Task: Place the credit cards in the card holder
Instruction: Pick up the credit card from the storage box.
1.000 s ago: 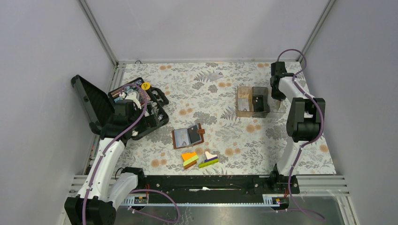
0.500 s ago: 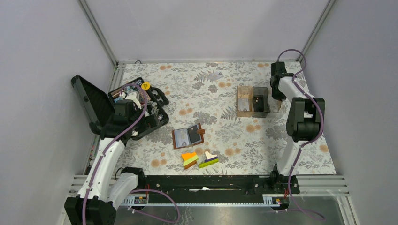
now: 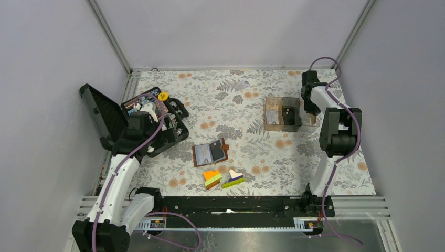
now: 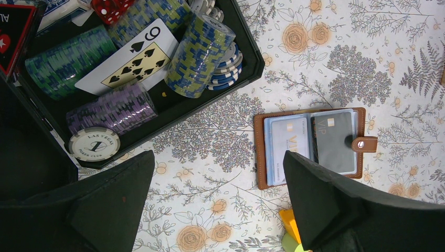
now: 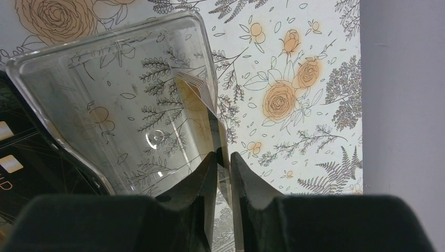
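1. The right arm has edged slightly toward the far right corner of the worktop (image 3: pixel 246 139), its elbow drawn in a little. The card holder has not moved, and the left arm looks unchanged.
2. The right gripper (image 5: pixel 224 157) hangs at the right side of the clear box (image 5: pixel 120 105), near the far right corner. Its fingertips stand close together on either side of a tan card (image 5: pixel 202 107).
3. That card stands on edge against the box's right wall. Whether the fingers press it or have let go, I cannot tell.
4. The card holder (image 3: pixel 210 153) lies open near the middle of the worktop, well apart from the right gripper. It holds a grey card (image 4: pixel 288 147) and a dark card (image 4: pixel 333 142) side by side.
5. The left gripper (image 4: pixel 220 210) hovers with its fingers spread wide and holds nothing. It hangs over the worktop between the black case (image 4: pixel 246 68) and the card holder, which lies just beyond its right finger.
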`<action>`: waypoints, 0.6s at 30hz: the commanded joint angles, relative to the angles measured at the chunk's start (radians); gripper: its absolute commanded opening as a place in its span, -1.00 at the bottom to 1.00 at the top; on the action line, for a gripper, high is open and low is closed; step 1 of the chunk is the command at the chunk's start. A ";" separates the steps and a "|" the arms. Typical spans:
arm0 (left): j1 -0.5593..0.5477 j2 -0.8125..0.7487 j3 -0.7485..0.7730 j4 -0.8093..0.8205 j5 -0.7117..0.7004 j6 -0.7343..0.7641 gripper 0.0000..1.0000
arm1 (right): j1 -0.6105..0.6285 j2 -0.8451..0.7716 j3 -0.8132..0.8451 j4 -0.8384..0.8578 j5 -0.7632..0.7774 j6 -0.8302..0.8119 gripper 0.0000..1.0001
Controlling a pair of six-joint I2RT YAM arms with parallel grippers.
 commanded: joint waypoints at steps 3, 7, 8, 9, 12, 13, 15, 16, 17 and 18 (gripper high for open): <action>0.006 -0.005 -0.003 0.047 0.011 0.008 0.98 | 0.002 -0.023 0.044 -0.021 0.036 -0.006 -0.69; 0.006 -0.006 -0.002 0.047 0.012 0.008 0.97 | 0.003 -0.033 0.043 -0.021 0.034 -0.005 -0.75; 0.006 -0.005 -0.002 0.047 0.011 0.008 0.98 | 0.005 -0.034 0.045 -0.024 0.036 -0.004 -0.75; 0.006 -0.005 -0.003 0.047 0.012 0.008 0.97 | 0.007 -0.037 0.045 -0.025 0.038 -0.003 -0.75; 0.006 -0.007 -0.003 0.047 0.011 0.008 0.98 | 0.013 -0.042 0.045 -0.028 0.041 -0.005 -0.75; 0.006 -0.006 -0.003 0.047 0.010 0.008 0.97 | 0.015 -0.043 0.045 -0.028 0.042 -0.005 -0.75; 0.006 -0.006 -0.003 0.047 0.012 0.008 0.98 | 0.015 -0.048 0.046 -0.029 0.044 -0.005 -0.70; 0.006 -0.006 -0.003 0.047 0.012 0.008 0.97 | 0.015 -0.049 0.046 -0.029 0.044 -0.005 -0.69; 0.006 -0.005 -0.003 0.047 0.011 0.008 0.97 | 0.015 -0.046 0.046 -0.030 0.045 -0.005 -0.67; 0.006 -0.005 -0.003 0.047 0.010 0.008 0.97 | 0.015 -0.045 0.048 -0.029 0.046 -0.005 -0.66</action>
